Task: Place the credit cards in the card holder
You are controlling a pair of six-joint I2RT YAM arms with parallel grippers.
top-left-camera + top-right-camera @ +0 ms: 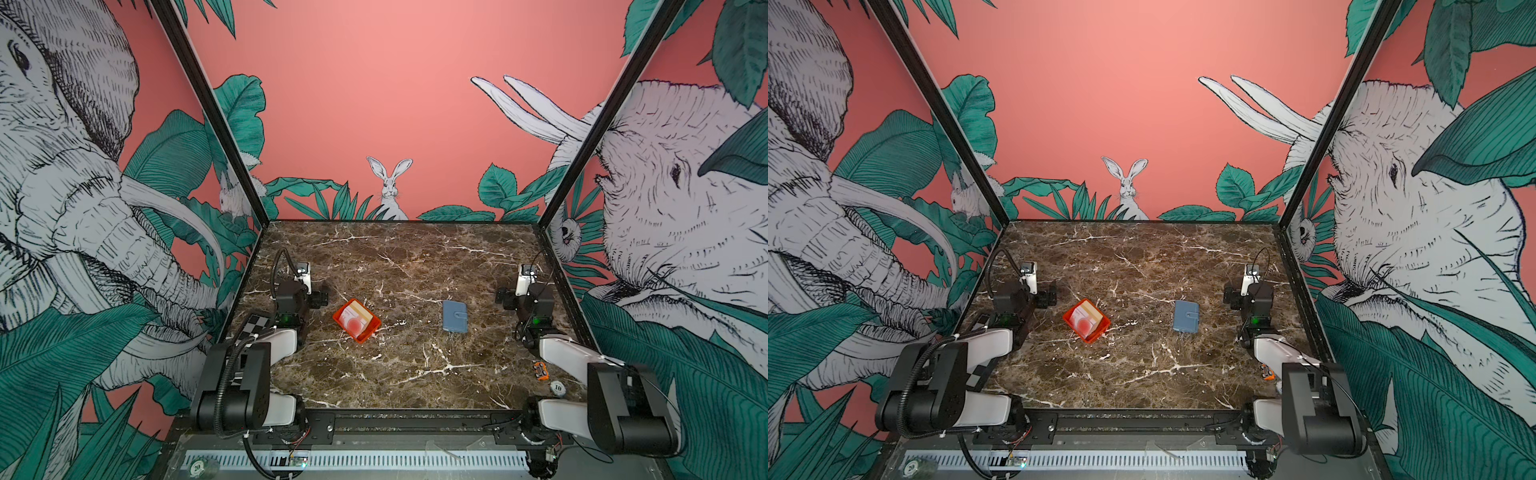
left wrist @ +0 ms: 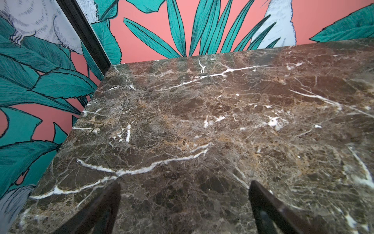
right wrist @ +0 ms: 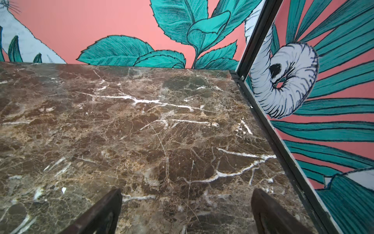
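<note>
My left end effector (image 2: 184, 182) and right end effector (image 3: 187, 189) — both spread wide — hang over a brown marble surface (image 1: 415, 257) inside pink jungle-picture walls (image 1: 374, 83).

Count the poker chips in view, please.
2. The chip marked 10 lies on the marble table near its front right corner, beside the right arm. The chip marked 20 sits on the front ledge, left side. Others may be hidden behind the arms.

The white-and-red credit cards (image 1: 353, 320) sit stacked in the small orange plastic tray (image 1: 370, 333), their count too small to tell. The left arm's dark fingers (image 2: 101, 210) and the right arm's dark fingers (image 3: 101, 212) are cut off at the frame bottom.
</note>
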